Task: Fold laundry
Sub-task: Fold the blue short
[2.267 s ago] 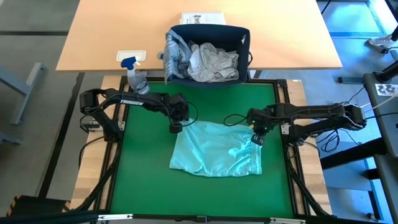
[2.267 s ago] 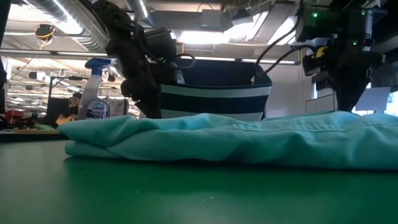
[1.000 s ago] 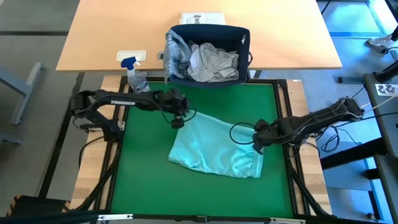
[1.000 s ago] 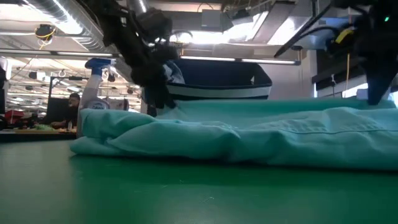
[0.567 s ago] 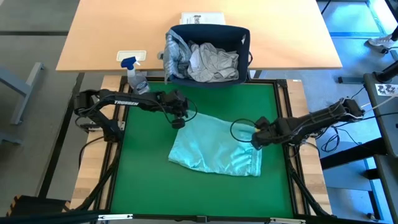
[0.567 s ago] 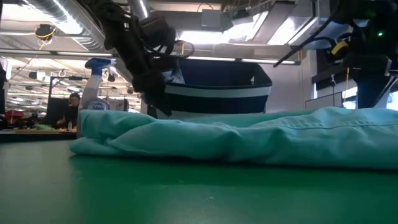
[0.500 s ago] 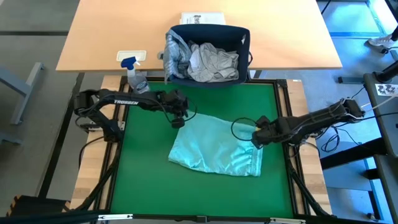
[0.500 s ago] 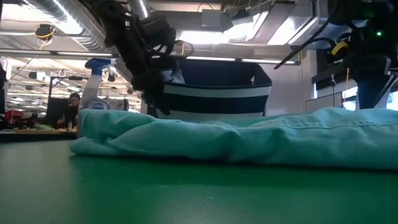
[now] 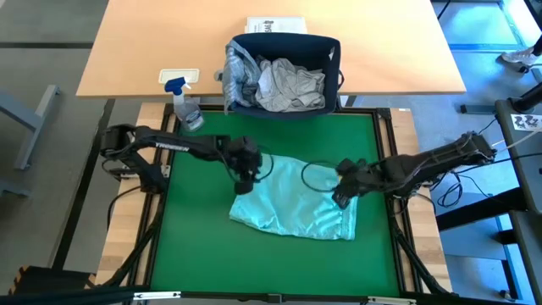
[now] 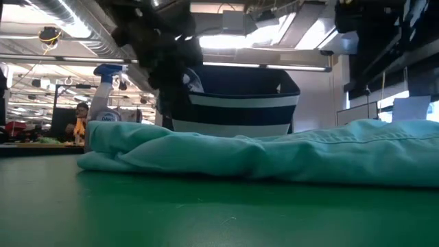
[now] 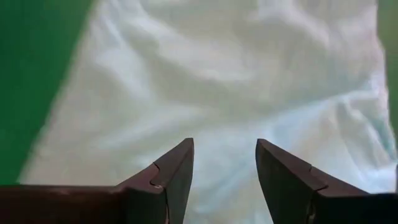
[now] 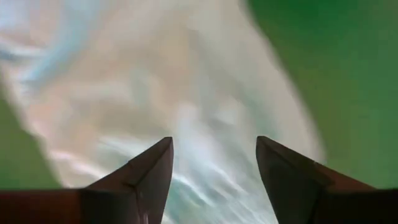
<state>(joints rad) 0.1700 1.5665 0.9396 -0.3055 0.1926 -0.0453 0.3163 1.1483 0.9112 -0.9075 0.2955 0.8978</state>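
We see the mint-teal garment (image 9: 294, 199) lying folded on the green surface (image 9: 195, 246), a little right of its middle and about midway between the front and back edges, its long side slanting. From table height it reads as a low, rumpled mound (image 10: 274, 154) stretching across most of the width.

The left claw (image 9: 244, 180) hangs over the garment's back left corner. In its wrist view the two dark fingers (image 11: 174, 171) stand apart with pale cloth showing in the gap, and nothing is pinched between them. The right claw (image 9: 340, 191) sits over the garment's right side, near the right edge of the surface. Its fingers (image 12: 152, 171) are likewise spread, with only blurred cloth beneath them and nothing held.

Just beyond the back edge of the green surface stands the navy-and-white striped fabric basket (image 9: 330, 51), on a wooden table (image 9: 144, 42). Inside it we make out the grey-blue striped shirt (image 9: 237, 76) bunched at the left and a grey garment (image 9: 292, 83) heaped beside it. A spray bottle (image 9: 184, 100) with a blue trigger head stands near the back left corner. A white booklet (image 9: 275, 25) lies behind the basket.
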